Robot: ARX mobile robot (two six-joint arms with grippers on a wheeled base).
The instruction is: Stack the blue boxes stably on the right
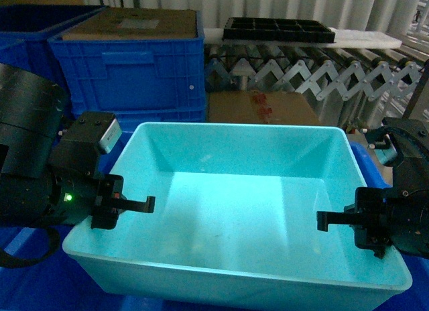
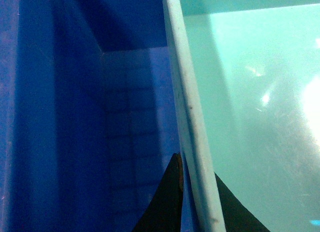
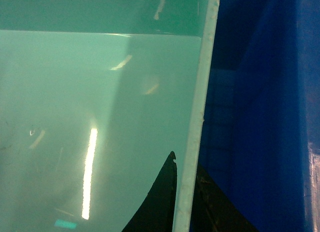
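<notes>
Head: turquoise tub centre, above dark-blue crate visible at lower corners. Left pincer clamped over tub's left rim; right pincer clamped over right rim. Behind: blue crate holding cardboard, brown box, black tray on roller conveyor.

Left wrist: rim pinched between two dark fingers, crate interior beside.

Right wrist: rim pinched between fingers, crate wall right.
</notes>
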